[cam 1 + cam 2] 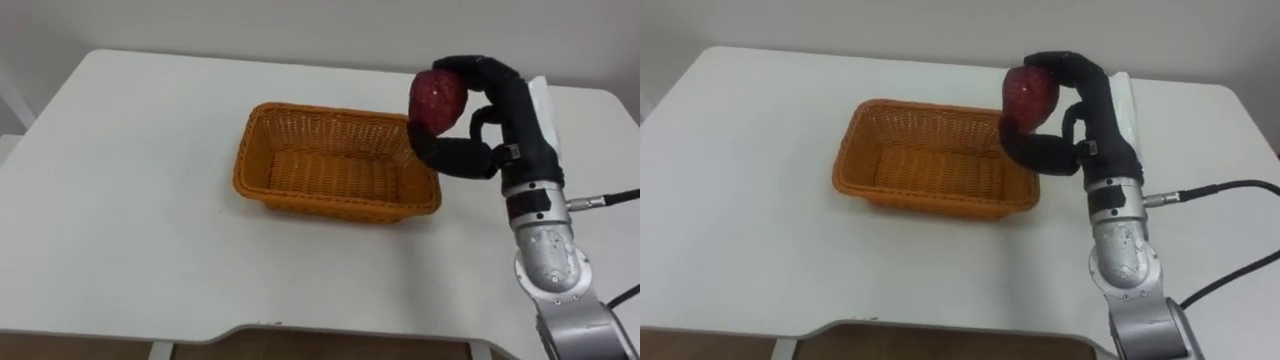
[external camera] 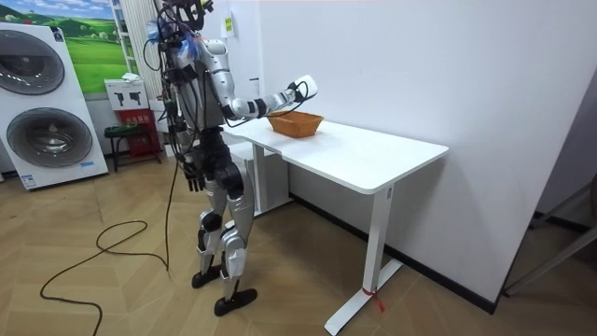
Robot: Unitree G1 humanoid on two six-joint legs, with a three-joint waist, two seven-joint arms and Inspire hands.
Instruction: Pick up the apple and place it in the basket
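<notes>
Right hand [image 1: 505, 115] is curled round the apple [image 1: 437, 98], holding it in the air above the right far corner of the wicker basket [image 1: 300, 195]. Let go here, the apple likely lands in the basket. The thumb sits well above the rim, clear of the basket. The basket looks empty. Left hand [image 2: 193, 175] probably hangs by the robot's side, too small to read.

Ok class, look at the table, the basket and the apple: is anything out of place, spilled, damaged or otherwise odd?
Nothing stands out. The basket sits upright and empty on the white table. The right hand holds the apple raised at the basket's right end.
</notes>
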